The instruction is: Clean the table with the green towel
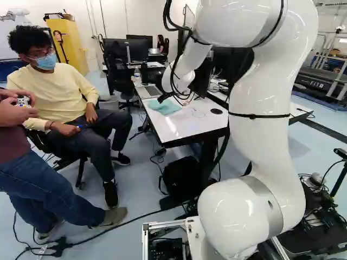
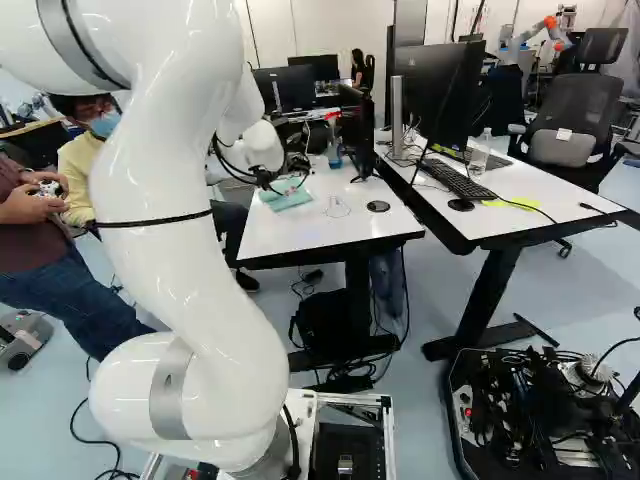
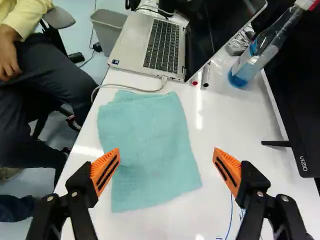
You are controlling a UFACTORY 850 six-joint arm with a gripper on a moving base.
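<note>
Since the green towel (image 3: 147, 140) is just lying there spread out on the white surface (image 3: 220, 115), I'd call this pretty much the starting line. The fingers (image 3: 98, 168) are wide apart over it with nothing clamped, so no wiping is going on right now. Towel's by the laptop (image 3: 162, 47), near the edge by the seated person, and there's a white cable (image 3: 125, 86) running right along its laptop end.

What's left, imo: grab the towel, wipe, cover the bare part. There are thin blue lines (image 3: 231, 215) on the surface beside the towel, which look like marker to me, so those are probably the real target. Can't tell if any patch has been wiped, but with those lines showing I wouldn't call the cleaning done. Grip, wiping, final check: basically the whole job is to go.
</note>
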